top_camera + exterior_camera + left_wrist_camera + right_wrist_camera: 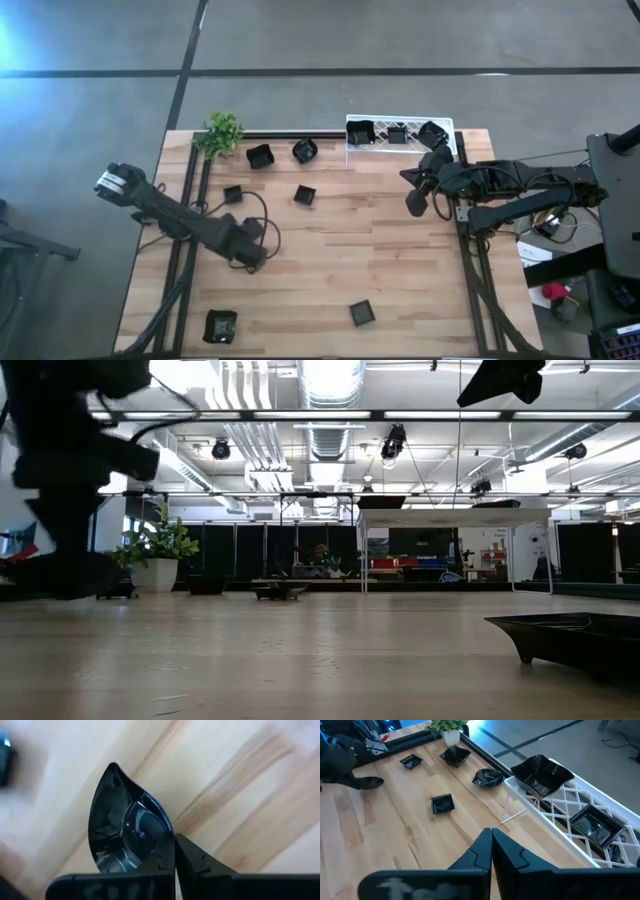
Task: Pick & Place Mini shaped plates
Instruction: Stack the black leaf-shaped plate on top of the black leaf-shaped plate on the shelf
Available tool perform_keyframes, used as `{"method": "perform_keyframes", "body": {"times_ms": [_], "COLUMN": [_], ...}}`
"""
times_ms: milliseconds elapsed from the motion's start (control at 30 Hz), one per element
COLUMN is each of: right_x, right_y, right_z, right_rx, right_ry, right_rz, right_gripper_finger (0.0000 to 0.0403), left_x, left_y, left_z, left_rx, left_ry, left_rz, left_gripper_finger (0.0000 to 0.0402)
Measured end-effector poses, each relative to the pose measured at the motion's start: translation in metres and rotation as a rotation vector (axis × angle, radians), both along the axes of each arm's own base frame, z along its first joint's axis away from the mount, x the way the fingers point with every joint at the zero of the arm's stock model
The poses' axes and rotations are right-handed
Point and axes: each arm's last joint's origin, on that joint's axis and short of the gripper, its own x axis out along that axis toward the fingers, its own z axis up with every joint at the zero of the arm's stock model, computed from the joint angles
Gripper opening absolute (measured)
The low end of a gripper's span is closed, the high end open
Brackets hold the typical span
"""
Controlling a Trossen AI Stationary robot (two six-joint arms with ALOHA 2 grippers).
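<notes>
Nearest to the front edge of the table [330,270], two mini shaped plates are lying apart: a glossy one [220,326] at the left corner and a small square one [362,313] further right. Above them, the left gripper [256,256] is gripping a leaf-shaped plate [125,832], its fingers [165,865] pressed narrow on the rim. Further back, two small square plates [305,194] [232,193] are resting on the wood. The right gripper [415,200] is hovering just before the white rack [452,140], its fingers together and holding nothing. At the far edge, two plates [260,156] [304,150] are sitting beside the green plant [221,133], and three plates [540,771] [592,825] [431,134] are lying in the rack.
</notes>
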Motion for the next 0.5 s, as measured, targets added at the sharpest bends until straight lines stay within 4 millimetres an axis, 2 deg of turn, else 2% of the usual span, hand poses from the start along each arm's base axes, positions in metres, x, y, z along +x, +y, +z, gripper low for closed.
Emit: {"method": "perform_keyframes", "body": {"times_ms": [267,500], "right_x": [0.0,0.0], "right_y": [0.0,0.0], "right_z": [0.0,0.0], "right_rx": [0.0,0.0], "right_ry": [0.0,0.0], "right_rz": [0.0,0.0], "right_gripper_finger": [0.0008,0.0008], "left_x": [0.027,0.065], "left_y": [-0.006,-0.018], "left_z": [0.034,0.045], "left_rx": [0.178,0.371], "left_ry": [-0.153,-0.172], "left_rz": [-0.217,-0.631], "left_gripper_finger": [0.0,0.0]}}
